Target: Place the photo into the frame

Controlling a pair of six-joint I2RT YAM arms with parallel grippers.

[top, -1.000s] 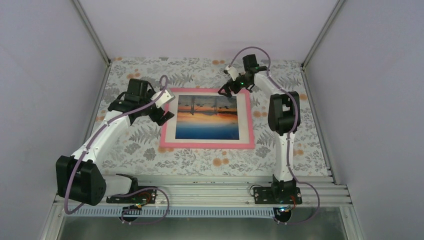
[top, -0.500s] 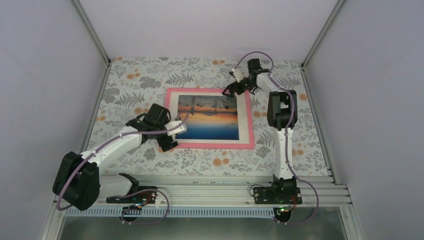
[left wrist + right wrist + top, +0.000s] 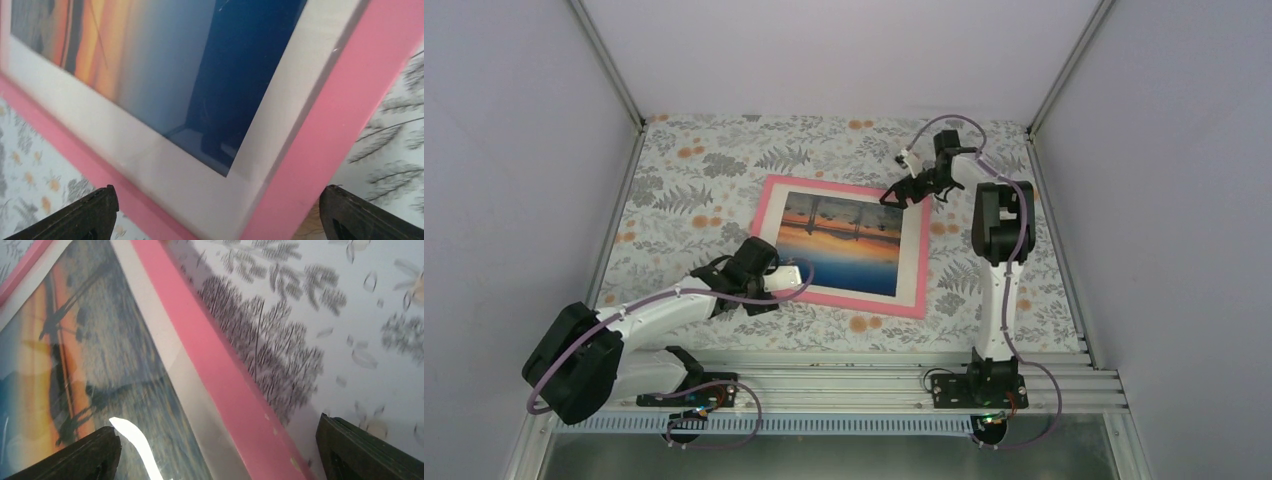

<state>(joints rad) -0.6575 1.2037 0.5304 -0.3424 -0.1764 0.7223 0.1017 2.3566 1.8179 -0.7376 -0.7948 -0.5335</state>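
Left gripper (image 3: 227, 212) stands wide open over the near-left corner of the frame (image 3: 320, 125). Right gripper (image 3: 227, 452), equally wide, sits over the far-right corner.

The near-left corner of the frame (image 3: 854, 303) is straddled by the wide-spread left gripper (image 3: 769, 285), the far-right corner by the right gripper (image 3: 904, 195); bare cloth (image 3: 704, 160) is seen along its far, left and right sides

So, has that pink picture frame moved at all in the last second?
Yes. The pink frame has turned clockwise in the overhead view. It lay square to the aluminium rail, and now its near right corner sits closer to that rail.
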